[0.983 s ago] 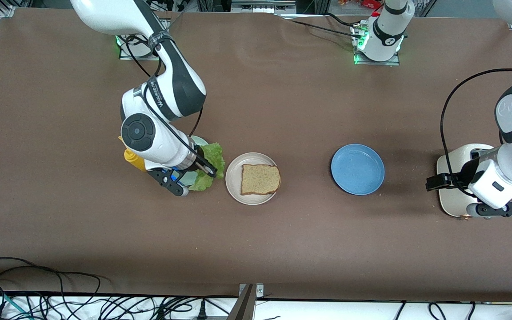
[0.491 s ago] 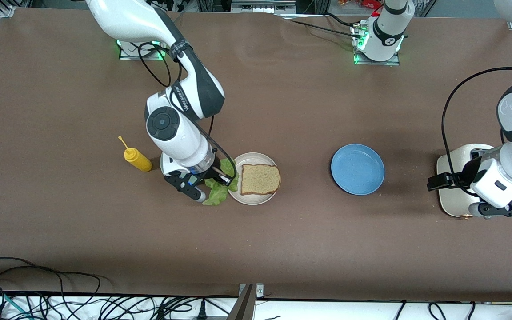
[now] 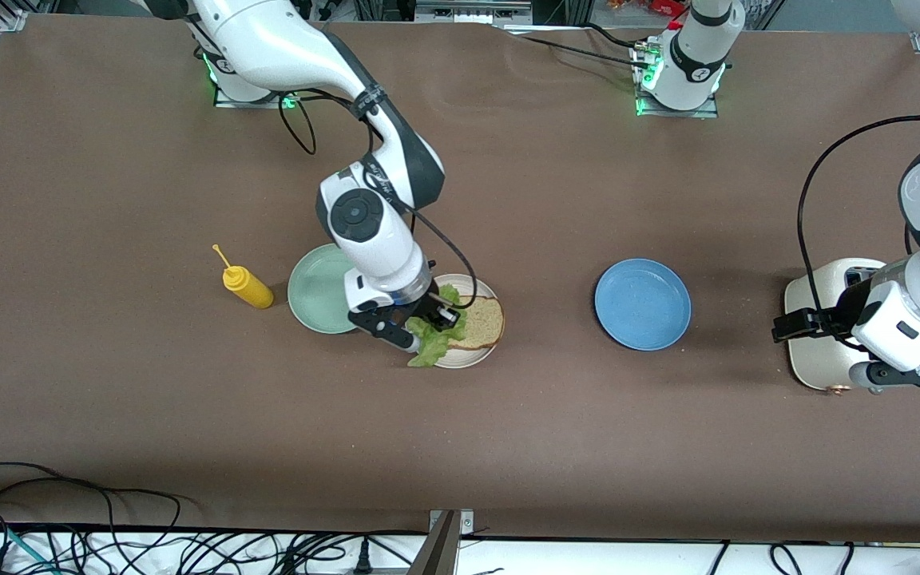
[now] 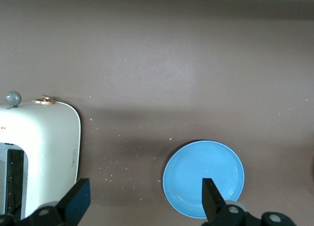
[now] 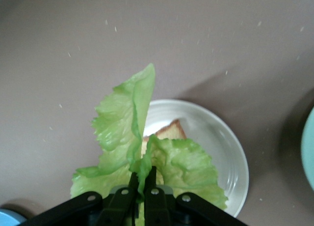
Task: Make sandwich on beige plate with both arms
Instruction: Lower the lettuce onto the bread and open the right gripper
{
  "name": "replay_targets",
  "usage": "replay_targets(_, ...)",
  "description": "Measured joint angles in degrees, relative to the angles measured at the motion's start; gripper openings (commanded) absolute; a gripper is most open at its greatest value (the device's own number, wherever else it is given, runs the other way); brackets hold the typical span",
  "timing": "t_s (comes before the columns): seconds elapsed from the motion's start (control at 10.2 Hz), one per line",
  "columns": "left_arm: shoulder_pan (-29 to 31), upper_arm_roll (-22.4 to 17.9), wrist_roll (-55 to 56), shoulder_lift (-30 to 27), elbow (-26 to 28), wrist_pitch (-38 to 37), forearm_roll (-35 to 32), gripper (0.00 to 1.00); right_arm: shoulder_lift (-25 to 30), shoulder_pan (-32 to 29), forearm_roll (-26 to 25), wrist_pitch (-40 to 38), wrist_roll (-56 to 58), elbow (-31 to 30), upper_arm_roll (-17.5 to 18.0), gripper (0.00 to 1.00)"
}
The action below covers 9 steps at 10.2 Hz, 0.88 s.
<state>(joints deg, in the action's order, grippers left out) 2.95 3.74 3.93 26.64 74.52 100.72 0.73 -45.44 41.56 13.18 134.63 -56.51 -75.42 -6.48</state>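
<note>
My right gripper (image 3: 426, 323) is shut on a crinkled green lettuce leaf (image 3: 430, 340) and holds it over the beige plate (image 3: 477, 353). One brown bread slice (image 3: 482, 321) lies on that plate, partly covered by the leaf. In the right wrist view the fingers pinch the lettuce (image 5: 132, 132) above the plate (image 5: 230, 152), and a corner of the bread (image 5: 169, 130) shows. My left gripper (image 3: 907, 374) is open and empty over the cream toaster (image 3: 815, 323). No second slice shows.
A mint green plate (image 3: 312, 289) lies beside the beige plate toward the right arm's end. A yellow squeeze bottle (image 3: 246, 286) stands beside it. A blue plate (image 3: 642, 303) lies mid-table, also in the left wrist view (image 4: 203, 177), beside the toaster (image 4: 39, 152).
My right gripper has carried the lettuce from over the mint green plate to over the beige plate and its bread slice. The left arm has barely moved.
</note>
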Motion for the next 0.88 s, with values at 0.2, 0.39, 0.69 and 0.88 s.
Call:
replay_targets(0.2, 0.2, -0.1, 0.0, 0.0, 0.0, 0.0, 0.0, 1.00, -1.3, 1.3, 0.0, -0.1, 0.0, -0.2, 0.0, 0.00)
replay_targets(0.39, 0.5, -0.1, -0.1, 0.0, 0.1, 0.0, 0.0, 1.00, -2.5, 1.8, 0.0, -0.1, 0.0, -0.2, 0.0, 0.26)
replay_targets(0.69, 0.7, -0.1, -0.1, 0.1, 0.1, 0.0, 0.0, 1.00, -2.7, 2.1, 3.3, -0.1, -0.2, -0.2, 0.3, 0.78)
replay_targets(0.88, 1.0, -0.1, -0.2, 0.1, 0.1, 0.0, 0.0, 1.00, -2.7, 2.4, 4.2, -0.2, -0.2, -0.2, 0.4, 0.91)
